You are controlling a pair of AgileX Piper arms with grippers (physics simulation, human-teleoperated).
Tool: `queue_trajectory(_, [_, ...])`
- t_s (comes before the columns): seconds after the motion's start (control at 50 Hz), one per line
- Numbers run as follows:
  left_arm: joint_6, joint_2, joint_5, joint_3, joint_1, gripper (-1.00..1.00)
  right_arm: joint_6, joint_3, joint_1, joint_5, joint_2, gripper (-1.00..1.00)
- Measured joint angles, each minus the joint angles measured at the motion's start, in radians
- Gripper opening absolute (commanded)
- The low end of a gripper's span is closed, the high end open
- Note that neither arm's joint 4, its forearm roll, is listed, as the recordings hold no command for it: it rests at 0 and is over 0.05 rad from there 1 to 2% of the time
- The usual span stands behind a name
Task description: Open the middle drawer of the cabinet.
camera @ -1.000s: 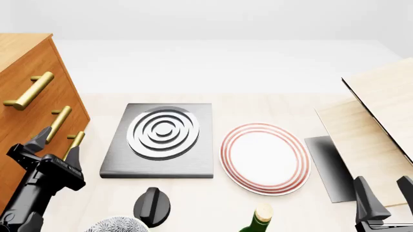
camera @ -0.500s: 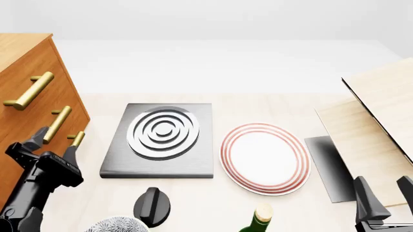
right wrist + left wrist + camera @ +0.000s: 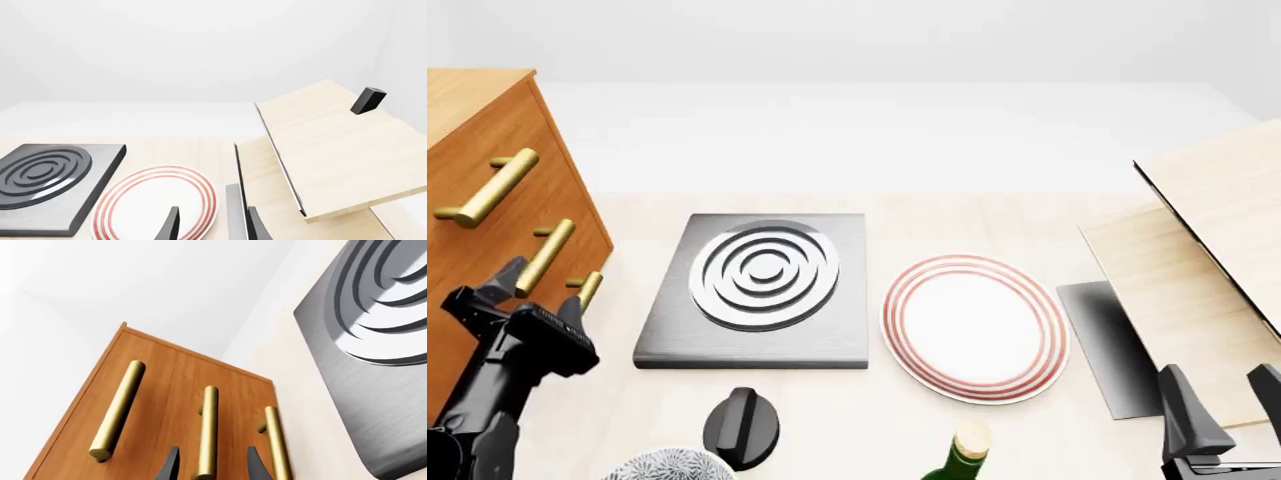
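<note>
The cabinet [image 3: 474, 110] stands at the table's left edge, its three brass handles facing right. The middle drawer [image 3: 505, 250] looks closed, flush with the other two fronts. Its handle [image 3: 547, 252] lies between the top handle [image 3: 487, 188] and the lowest one [image 3: 585, 288]. My left gripper [image 3: 542, 285] is open, its fingers on either side of the middle handle's near end. In the left wrist view that handle [image 3: 208, 430] runs between the fingertips [image 3: 169, 466]. My right gripper [image 3: 1224, 405] is open and empty at the front right, far from the cabinet.
A grey ringed burner slab [image 3: 761, 290] lies right of the cabinet, then a red-rimmed white plate [image 3: 974, 325]. A black knob [image 3: 745, 425], a speckled bowl [image 3: 667, 465] and a green bottle [image 3: 961, 455] sit at the front. Pale wood boards [image 3: 1201, 250] fill the right.
My left gripper has moved left and forward toward the cabinet front. Its fingers now straddle the middle handle's end. The right arm has not moved.
</note>
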Motion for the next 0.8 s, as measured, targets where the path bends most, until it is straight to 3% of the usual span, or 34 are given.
queue_trajectory(0.8, [-0.012,0.084,0.0,-0.063,0.078,1.0,0.0,0.0,0.0,0.0,0.0,1.0])
